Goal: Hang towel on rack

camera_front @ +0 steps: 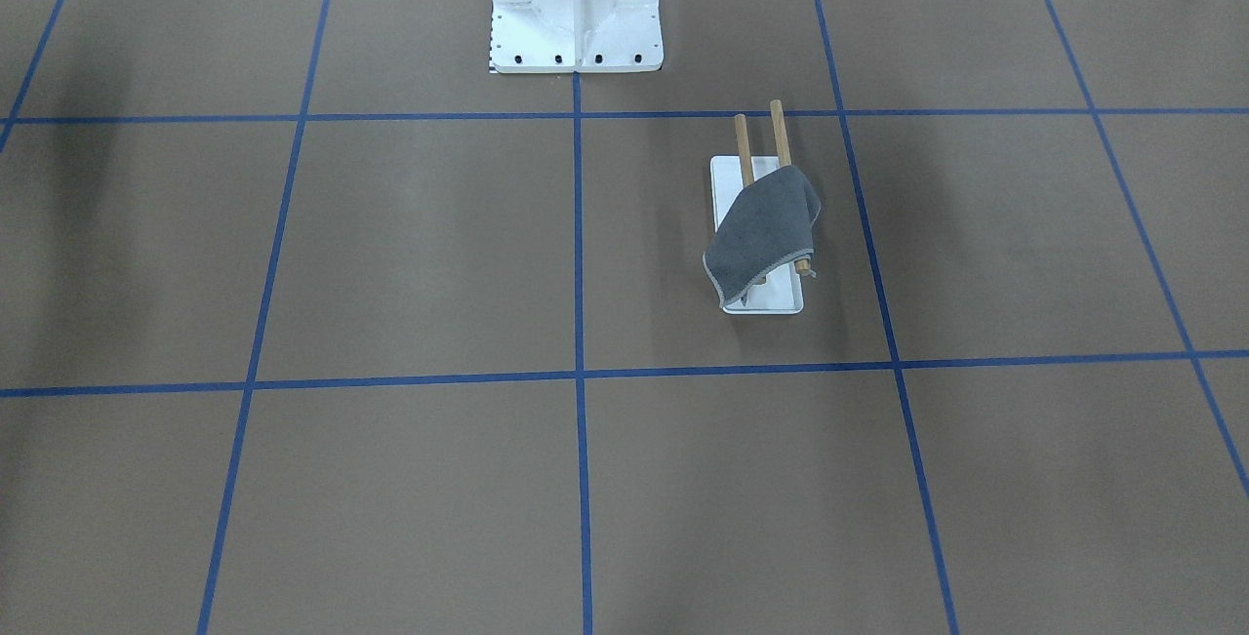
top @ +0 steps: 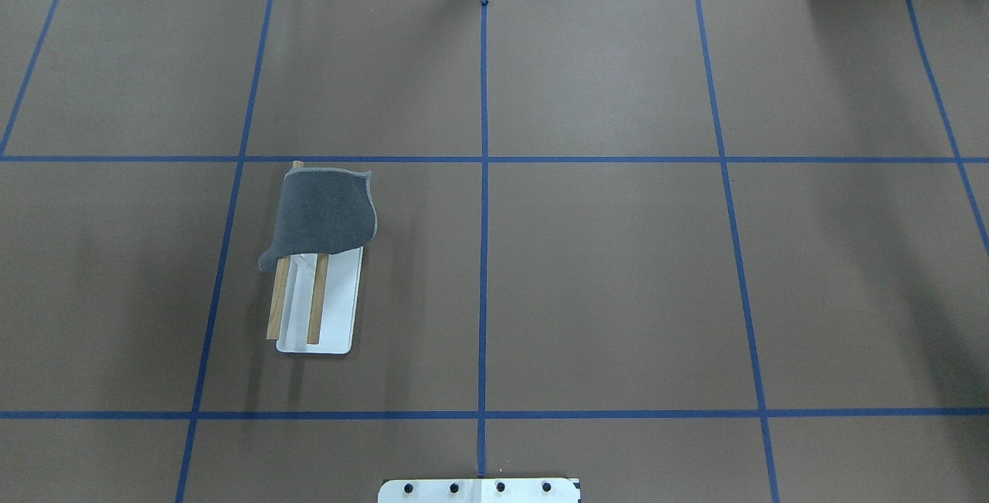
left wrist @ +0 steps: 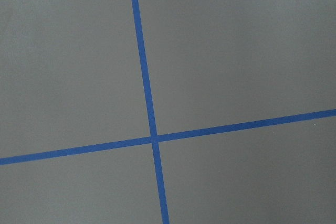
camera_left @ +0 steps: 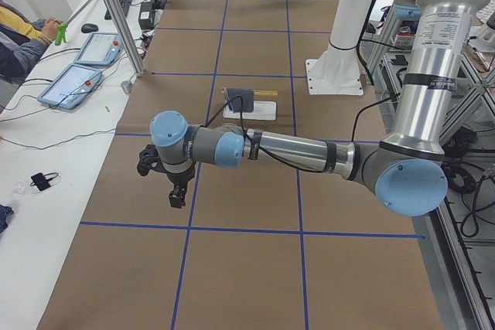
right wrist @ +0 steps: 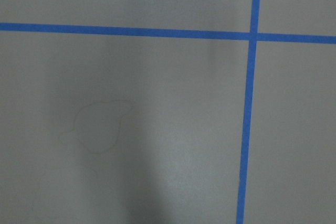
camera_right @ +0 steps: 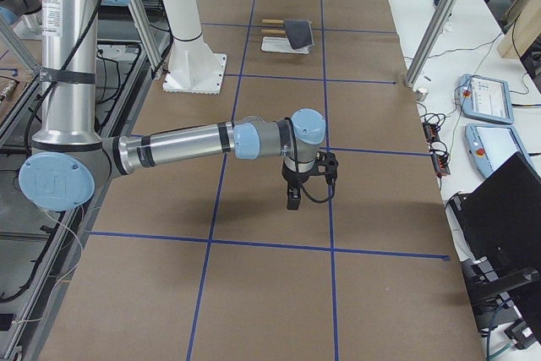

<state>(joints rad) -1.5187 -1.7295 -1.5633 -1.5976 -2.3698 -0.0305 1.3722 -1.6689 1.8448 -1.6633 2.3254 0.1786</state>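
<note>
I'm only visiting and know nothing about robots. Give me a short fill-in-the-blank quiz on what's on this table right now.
1. The dark grey towel hangs over ____ wooden dowels of the rack.
2. The rack's flat base is coloured ____.
3. The tape lines crossing the brown table are coloured ____.

Missing words: two; white; blue.

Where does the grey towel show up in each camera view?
Front-facing: towel right of centre, over the rack.
Overhead: towel left of centre.
Exterior left: towel upper middle.
Exterior right: towel top centre.
Left wrist: not in it.
Right wrist: not in it.
Shared landmark: the white pedestal.
</note>
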